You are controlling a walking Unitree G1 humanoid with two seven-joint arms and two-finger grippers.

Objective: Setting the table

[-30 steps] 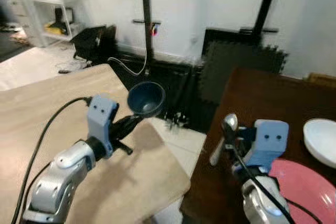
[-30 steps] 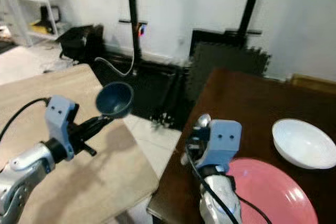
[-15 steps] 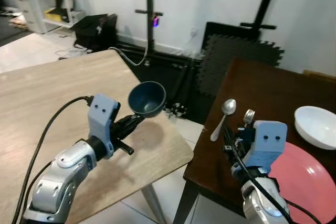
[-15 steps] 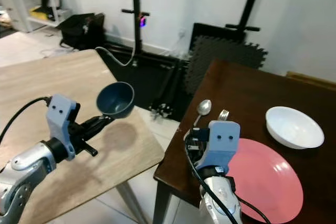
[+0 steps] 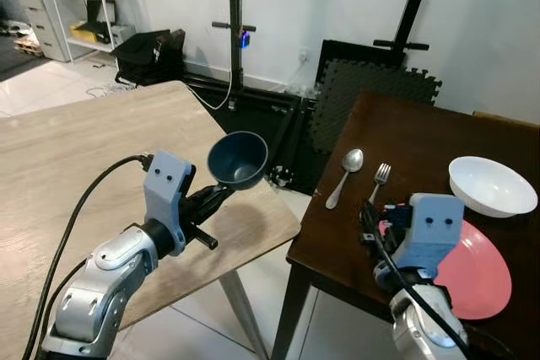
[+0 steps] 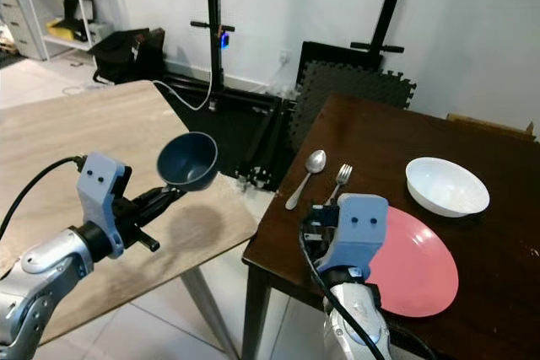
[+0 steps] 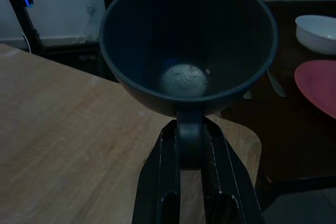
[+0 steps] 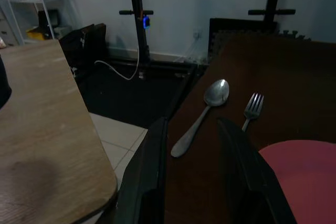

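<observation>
My left gripper [image 5: 218, 197] is shut on the handle of a dark blue bowl [image 5: 238, 159], held upright above the corner of the light wooden table [image 5: 76, 149]. The left wrist view looks into the bowl [image 7: 189, 40], which has nothing in it. My right gripper [image 8: 193, 127] is open with nothing between its fingers, low over the near left edge of the dark brown table [image 5: 413, 128]. Just beyond it a spoon [image 5: 342, 176] and a fork [image 5: 378, 181] lie side by side. A pink plate [image 5: 477, 267] lies to the right, and a white bowl [image 5: 492, 185] sits behind the plate.
A gap of tiled floor [image 5: 253, 288] separates the two tables. Black stands [image 5: 233, 31], foam mats [image 5: 371, 90] and a cable lie against the white wall behind. A black bag [image 5: 148, 52] and white shelves [image 5: 76, 6] stand at the far left.
The camera has pulled back and up, so more of the dark table shows. The left gripper still holds the blue bowl in the same pose. The spoon now lies farther from my right gripper.
</observation>
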